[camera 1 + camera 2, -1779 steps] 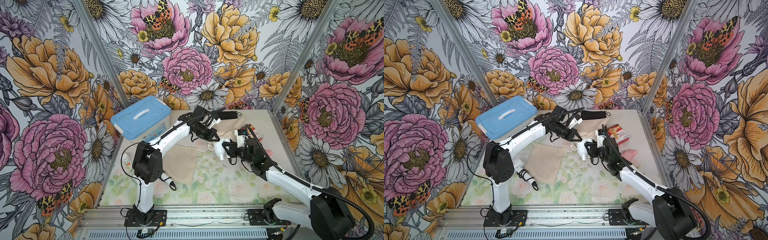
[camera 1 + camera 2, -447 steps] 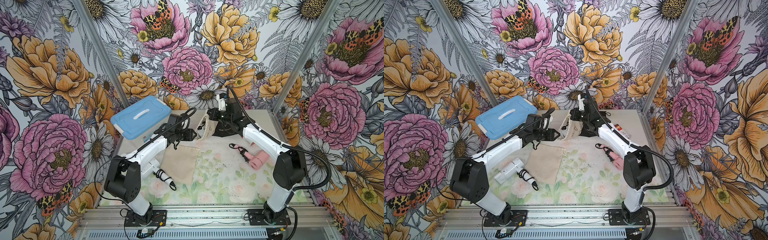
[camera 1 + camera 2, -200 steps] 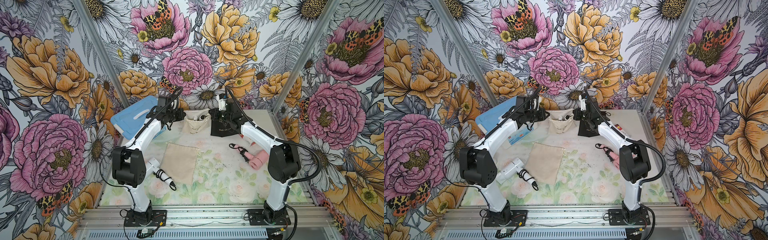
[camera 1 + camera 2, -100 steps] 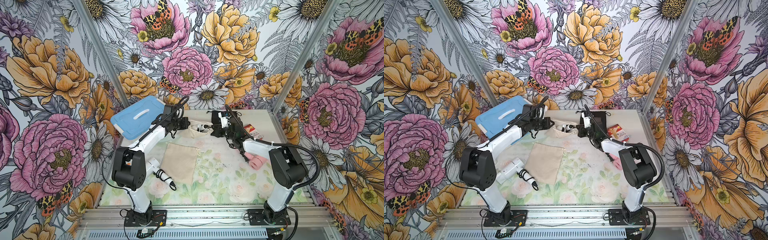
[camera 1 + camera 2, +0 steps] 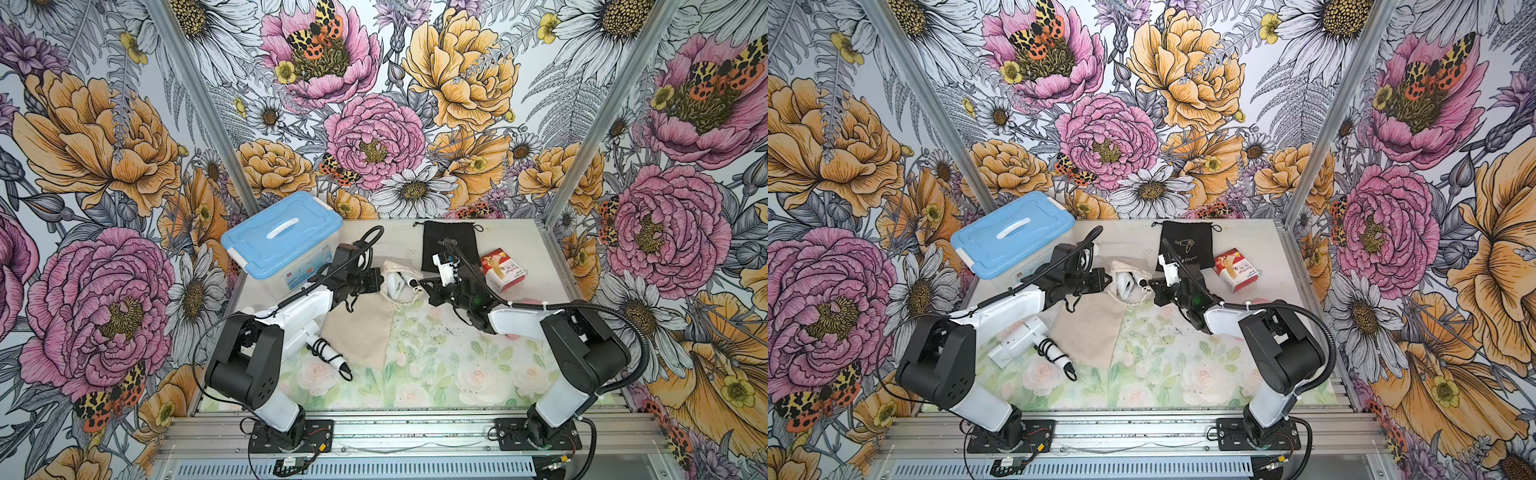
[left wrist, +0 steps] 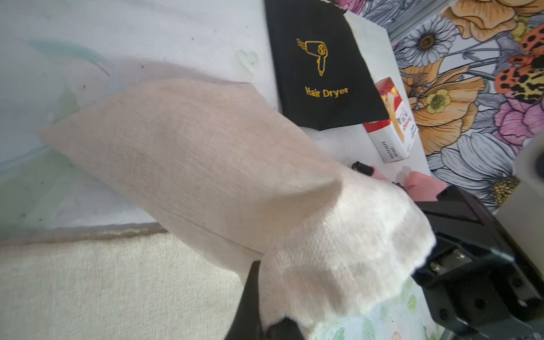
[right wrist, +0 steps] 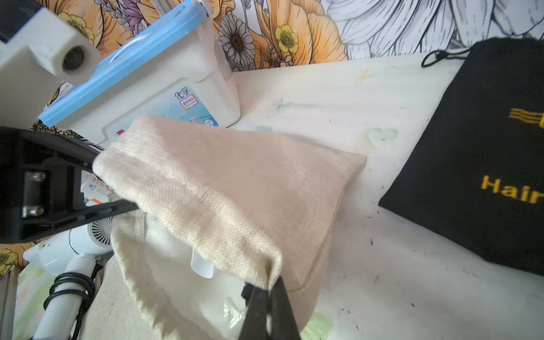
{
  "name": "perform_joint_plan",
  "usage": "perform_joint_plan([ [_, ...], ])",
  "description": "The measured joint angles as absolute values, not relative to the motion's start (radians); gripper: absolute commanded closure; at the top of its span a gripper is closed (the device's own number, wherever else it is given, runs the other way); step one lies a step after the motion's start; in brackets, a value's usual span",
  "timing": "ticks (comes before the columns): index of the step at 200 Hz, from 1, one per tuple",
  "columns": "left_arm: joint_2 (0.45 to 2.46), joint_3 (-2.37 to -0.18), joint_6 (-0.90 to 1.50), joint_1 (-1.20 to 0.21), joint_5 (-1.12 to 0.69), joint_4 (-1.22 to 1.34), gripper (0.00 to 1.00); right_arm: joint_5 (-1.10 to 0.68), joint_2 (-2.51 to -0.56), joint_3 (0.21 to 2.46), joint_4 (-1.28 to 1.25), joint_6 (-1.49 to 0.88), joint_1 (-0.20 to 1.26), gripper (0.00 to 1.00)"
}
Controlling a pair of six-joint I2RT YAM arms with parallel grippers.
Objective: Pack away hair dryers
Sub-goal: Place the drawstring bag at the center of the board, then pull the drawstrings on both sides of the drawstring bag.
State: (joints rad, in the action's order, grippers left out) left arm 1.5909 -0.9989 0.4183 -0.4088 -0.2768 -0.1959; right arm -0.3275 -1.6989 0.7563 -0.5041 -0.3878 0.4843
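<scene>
Resting near the blue-lidded box (image 5: pixel 282 245), a beige pouch (image 5: pixel 392 269) is pinched at its rim by the closed jaws of the left gripper (image 5: pixel 376 279) and right gripper (image 5: pixel 423 284) (a white hair dryer (image 5: pixel 393 286) is seen inside).

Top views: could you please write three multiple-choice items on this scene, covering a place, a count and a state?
1. Where is the black pouch? A: on the blue lid. B: flat on the table, beside the red box. C: in a pincer.
2. How many beige pouches show? A: one. B: three. C: two.
3. The right pincer is A: shut on the lifted beige pouch. B: open. C: shut on cord.
Key: B, it lies by the box; C, the lifted one plus the flat beige pouch; A, its jaws pinch the rim.
</scene>
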Motion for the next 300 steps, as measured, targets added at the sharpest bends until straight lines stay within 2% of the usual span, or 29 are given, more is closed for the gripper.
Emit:
perform_joint_plan([
  [78, 1.655, -1.028, 0.421, -0.372, -0.205, -0.106, 1.0, -0.294, -1.813, 0.86, -0.503, -0.319, 0.485, 1.0],
  [89, 1.659, -1.045, 0.421, -0.362, -0.202, -0.097, 1.0, -0.286, -1.821, 0.881, -0.509, -0.309, 0.485, 0.9],
  [99, 1.659, -1.049, 0.421, -0.36, -0.2, -0.087, 1.0, -0.282, -1.822, 0.888, -0.516, -0.305, 0.485, 0.71],
  [104, 1.658, -1.05, 0.421, -0.36, -0.2, -0.08, 0.93, -0.282, -1.821, 0.888, -0.521, -0.295, 0.485, 0.6],
  [114, 1.655, -1.05, 0.419, -0.37, -0.199, -0.081, 0.72, -0.278, -1.817, 0.881, -0.53, -0.297, 0.485, 0.43],
  [122, 1.65, -1.048, 0.42, -0.384, -0.198, -0.084, 0.59, -0.277, -1.802, 0.863, -0.538, -0.297, 0.485, 0.37],
  [139, 1.61, -1.025, 0.424, -0.429, -0.198, -0.098, 0.51, -0.275, -1.723, 0.779, -0.539, -0.304, 0.485, 0.31],
  [173, 1.453, -0.961, 0.424, -0.534, -0.167, -0.162, 0.49, -0.239, -1.498, 0.606, -0.531, -0.352, 0.493, 0.32],
  [198, 1.346, -0.893, 0.445, -0.561, -0.127, -0.206, 0.48, -0.209, -1.42, 0.543, -0.527, -0.396, 0.506, 0.34],
  [242, 1.215, -0.778, 0.531, -0.561, -0.027, -0.327, 0.48, -0.153, -1.465, 0.522, -0.514, -0.471, 0.548, 0.4],
  [300, 1.155, -0.706, 0.623, -0.556, 0.066, -0.395, 0.5, -0.067, -1.593, 0.522, -0.553, -0.596, 0.589, 0.47],
])
